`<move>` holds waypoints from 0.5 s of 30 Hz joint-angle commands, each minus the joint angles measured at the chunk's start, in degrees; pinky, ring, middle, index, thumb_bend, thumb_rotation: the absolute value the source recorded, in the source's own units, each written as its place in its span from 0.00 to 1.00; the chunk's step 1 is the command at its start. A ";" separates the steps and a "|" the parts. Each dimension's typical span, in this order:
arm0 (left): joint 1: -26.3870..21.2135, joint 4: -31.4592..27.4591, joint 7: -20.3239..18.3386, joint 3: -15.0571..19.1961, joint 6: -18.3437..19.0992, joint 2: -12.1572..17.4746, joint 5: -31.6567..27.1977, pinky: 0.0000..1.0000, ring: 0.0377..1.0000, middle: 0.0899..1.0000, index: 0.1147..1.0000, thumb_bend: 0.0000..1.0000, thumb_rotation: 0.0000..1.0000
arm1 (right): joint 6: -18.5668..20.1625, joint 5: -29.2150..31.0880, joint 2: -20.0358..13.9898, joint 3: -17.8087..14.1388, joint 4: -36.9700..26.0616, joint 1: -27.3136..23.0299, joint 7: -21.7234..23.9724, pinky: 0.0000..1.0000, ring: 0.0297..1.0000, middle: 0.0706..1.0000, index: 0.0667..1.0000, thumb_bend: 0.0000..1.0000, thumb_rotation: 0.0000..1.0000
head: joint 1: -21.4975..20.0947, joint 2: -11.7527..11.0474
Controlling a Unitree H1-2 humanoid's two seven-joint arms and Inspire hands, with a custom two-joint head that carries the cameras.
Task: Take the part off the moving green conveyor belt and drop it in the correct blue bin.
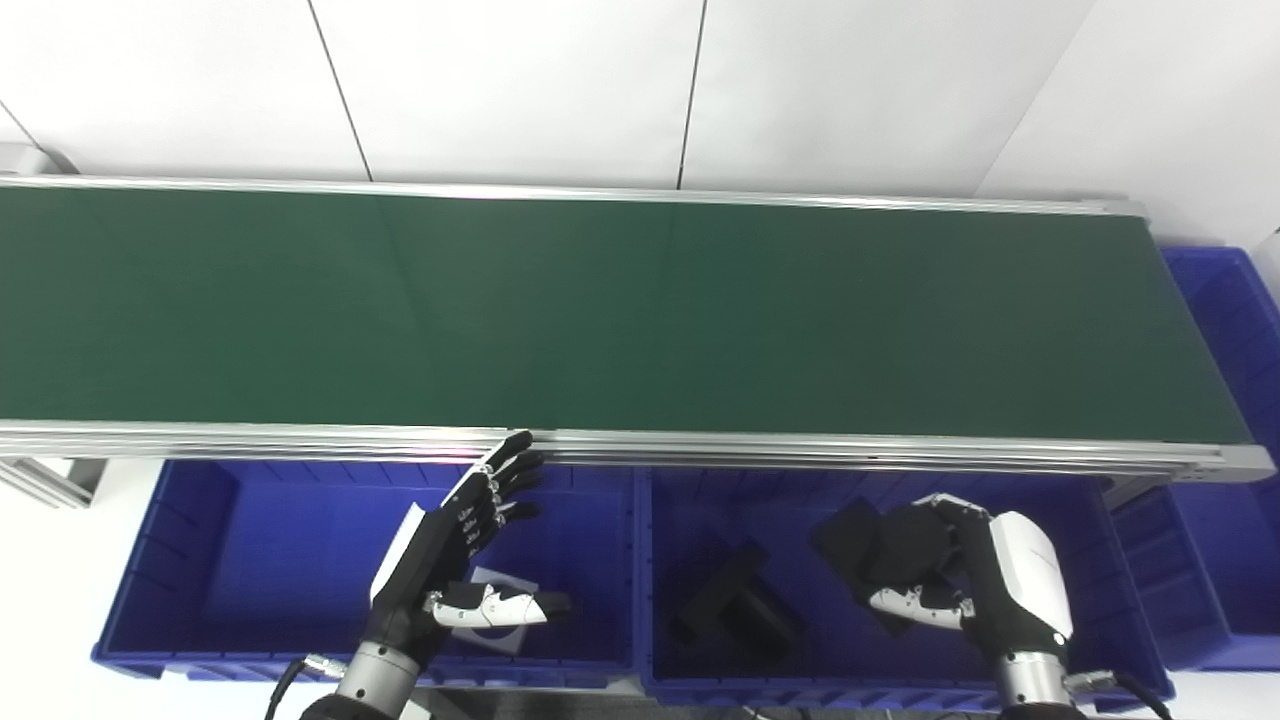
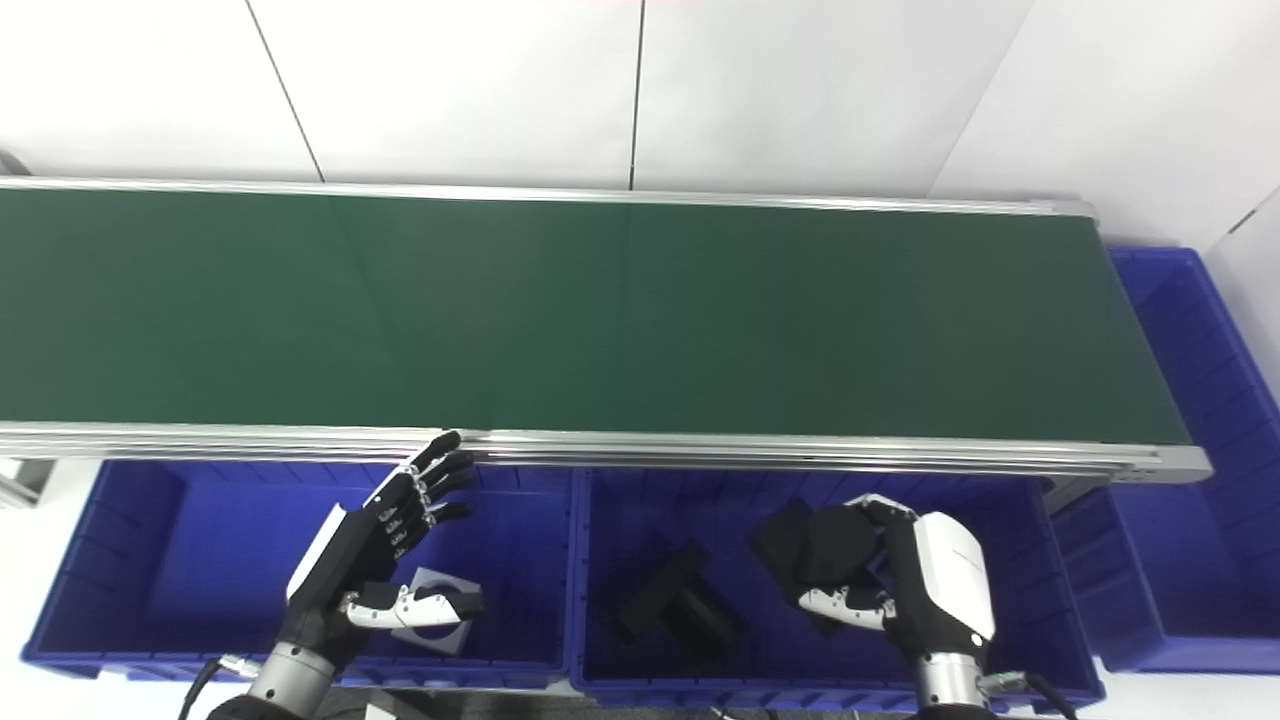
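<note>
The green conveyor belt (image 1: 600, 310) carries no part in view. Over the right blue bin (image 1: 1125, 580), my right hand (image 1: 975, 575) is shut on a black block-shaped part (image 1: 868, 545), held just above the bin's floor. Another black part (image 1: 735, 600) lies on that bin's floor to the left of the hand. Above the left blue bin (image 1: 200, 520), my left hand (image 1: 450, 560) is open with fingers spread and holds nothing. A white square part with a round hole (image 2: 435, 628) lies in the left bin, partly hidden under the left thumb.
The belt's aluminium front rail (image 1: 800, 450) runs just above both bins, close to the left fingertips. A third blue bin (image 1: 1230, 330) stands past the belt's right end. White wall panels are behind.
</note>
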 commanded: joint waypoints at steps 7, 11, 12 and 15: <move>0.50 -2.88 -0.62 0.09 -1.21 0.74 0.01 0.77 0.86 0.88 0.90 0.88 0.14 | -2.50 0.04 2.39 0.27 -5.20 3.45 -2.20 0.77 0.91 0.92 0.88 0.73 0.48 | -0.05 0.26; 0.63 -2.72 -0.67 -0.04 -1.85 0.91 0.23 0.76 0.85 0.88 0.90 0.88 0.13 | -3.52 -0.26 3.16 1.48 -7.68 4.91 -2.72 0.76 0.91 0.94 0.92 0.73 0.52 | 0.01 0.23; 0.71 -2.89 -0.62 -0.09 -1.77 0.94 0.39 0.76 0.85 0.88 0.90 0.88 0.13 | -4.40 0.09 3.39 1.87 -8.35 5.35 -2.76 0.76 0.91 0.94 0.92 0.73 0.52 | 0.14 0.16; 0.98 -3.53 -0.34 -0.25 -1.54 1.02 1.41 0.76 0.85 0.87 0.90 0.89 0.14 | -6.39 -0.84 4.48 3.47 -10.54 6.61 -3.44 0.72 0.87 0.93 0.92 0.77 0.52 | 0.50 0.16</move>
